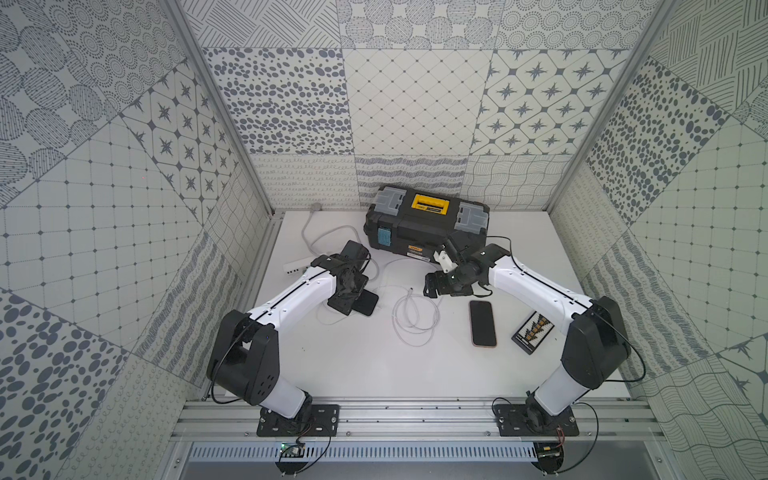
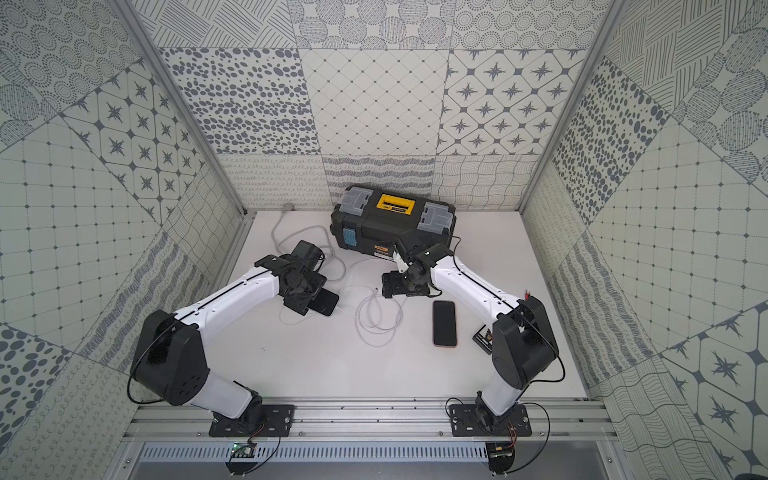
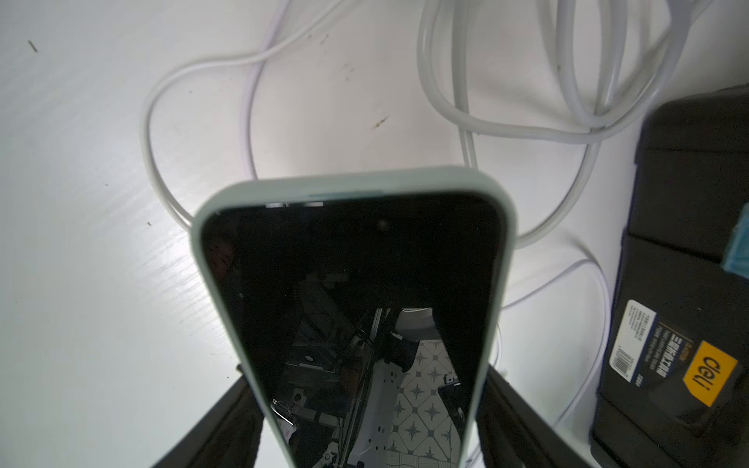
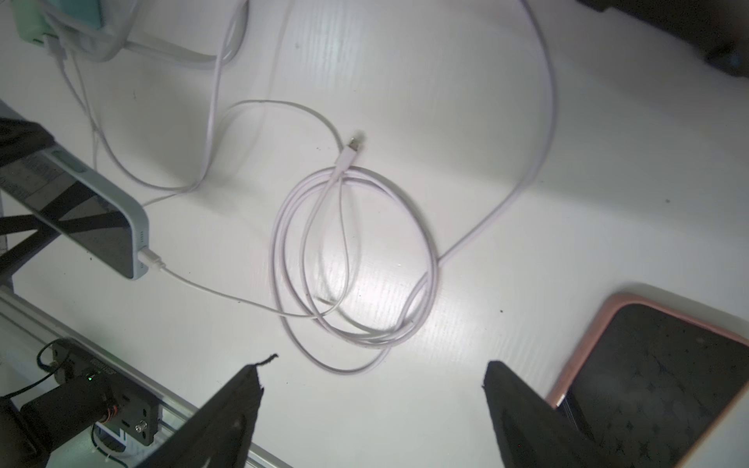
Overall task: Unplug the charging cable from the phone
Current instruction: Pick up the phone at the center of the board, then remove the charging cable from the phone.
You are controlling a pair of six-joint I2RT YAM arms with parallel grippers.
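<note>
A phone (image 3: 356,263) in a pale green case is held screen-up just above the table, with my left gripper (image 3: 369,381) shut on its long sides. Both top views show that phone (image 1: 366,304) (image 2: 325,302) sticking out of the left gripper (image 1: 353,297). In the right wrist view the charging cable's white plug (image 4: 150,258) sits in the phone's (image 4: 101,239) end port. The thin lead runs from there to a coil (image 1: 395,316) on the table. My right gripper (image 4: 375,366) hangs open above the table beside the coil, holding nothing.
A second phone (image 1: 483,323) in a pink case lies flat to the right of the coil. A loose white connector (image 4: 353,145) rests by the coil. A black toolbox (image 1: 424,226) stands at the back, a white power strip (image 1: 293,266) at the left, a small black case (image 1: 532,332) at the right.
</note>
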